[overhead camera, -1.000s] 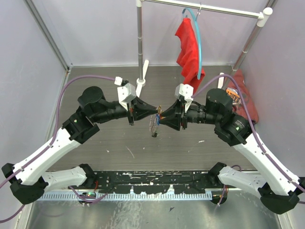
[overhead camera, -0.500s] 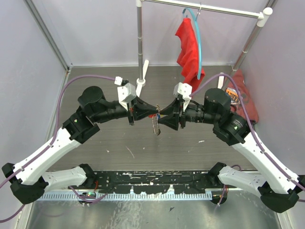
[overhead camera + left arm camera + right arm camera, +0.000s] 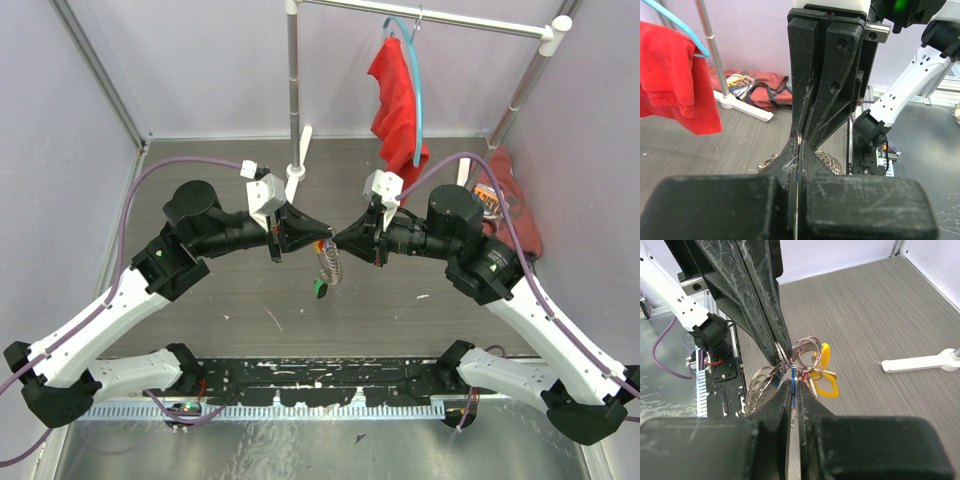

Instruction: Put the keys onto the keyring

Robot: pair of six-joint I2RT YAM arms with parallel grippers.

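desk (image 3: pixel 230 290): dark grey, wood-grained. left gripper (image 3: pixel 321 240) and right gripper (image 3: pixel 338 241): black wedge-shaped plastic, tips meeting at the top of the keyring (image 3: pixel 328 262), a thin silver wire loop hanging clear of the desk. left jaws pinched to a hairline on the keyring. right jaws narrow, clamping a blue key (image 3: pixel 792 385) beside the keyring. green key (image 3: pixel 318 290) dangles below it.

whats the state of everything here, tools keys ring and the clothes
left tool: shut on the keyring
right tool: shut on the keys, at a blue piece
keys: bunched, hanging above the table between both tools
red cloth: hanging on the blue hanger
red garment: crumpled on the table
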